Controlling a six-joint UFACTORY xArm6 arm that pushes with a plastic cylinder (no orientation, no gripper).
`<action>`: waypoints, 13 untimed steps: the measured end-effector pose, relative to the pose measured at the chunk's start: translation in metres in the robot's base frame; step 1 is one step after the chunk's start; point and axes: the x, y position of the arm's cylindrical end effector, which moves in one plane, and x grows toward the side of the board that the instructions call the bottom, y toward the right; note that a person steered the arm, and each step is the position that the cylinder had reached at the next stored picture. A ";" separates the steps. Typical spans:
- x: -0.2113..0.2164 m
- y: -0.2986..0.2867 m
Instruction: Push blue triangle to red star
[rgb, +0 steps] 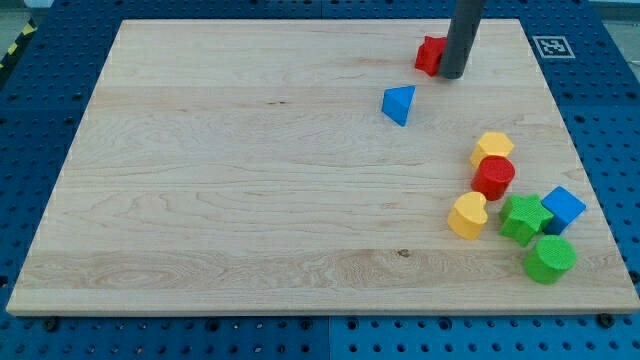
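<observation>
The blue triangle (398, 104) lies on the wooden board (250, 180) right of centre, towards the view's top. The red star (431, 55) lies up and to the right of it, near the board's top edge, partly hidden by my rod. My tip (452, 75) rests on the board right beside the red star's right side. It is up and to the right of the blue triangle, a short gap away.
A cluster sits at the board's lower right: a yellow hexagon (492, 147), a red cylinder (494, 177), a yellow heart-like block (468, 215), a green star (524, 218), a blue cube (563, 208) and a green cylinder (549, 259). A marker tag (551, 46) lies off the board's top right corner.
</observation>
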 end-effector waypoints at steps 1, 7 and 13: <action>0.000 -0.016; 0.077 -0.110; 0.063 -0.031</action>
